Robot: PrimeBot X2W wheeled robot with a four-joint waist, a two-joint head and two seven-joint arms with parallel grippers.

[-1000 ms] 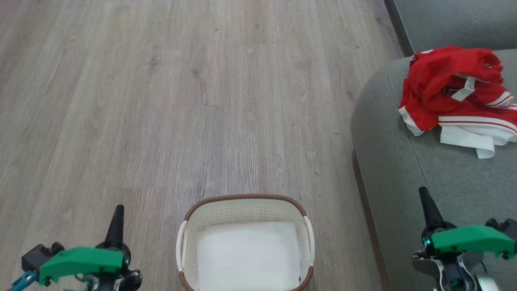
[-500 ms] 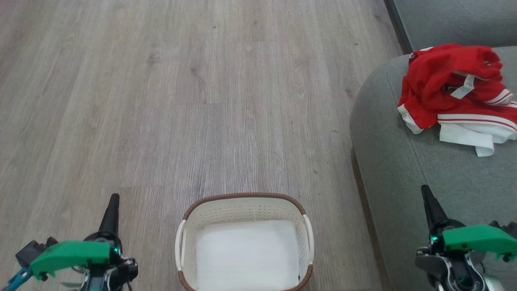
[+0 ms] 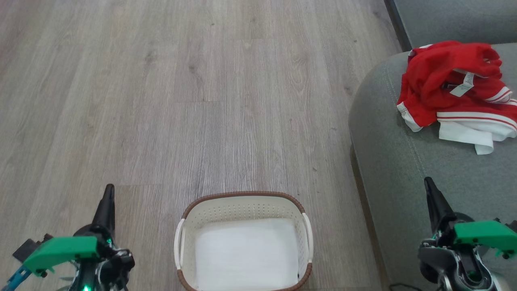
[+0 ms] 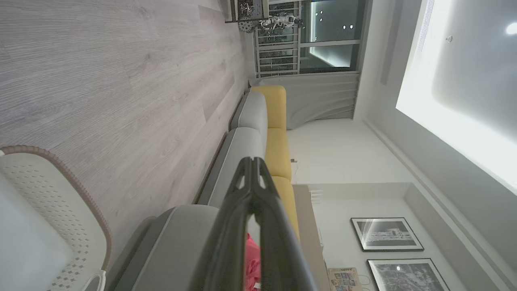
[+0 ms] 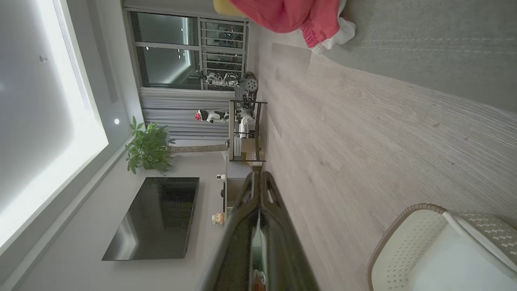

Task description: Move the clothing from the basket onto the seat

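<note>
One basket [image 3: 242,195], one seat [image 3: 404,169], one clothing heap [image 3: 436,81]

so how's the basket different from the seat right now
The basket is cream-white perforated plastic with a brown rim; the seat is grey-green fabric with a stitched seam. The basket is empty, its white bottom bare; the seat carries the red clothing. The basket, standing on the floor, is far smaller than the seat. Both have rounded corners.
</note>
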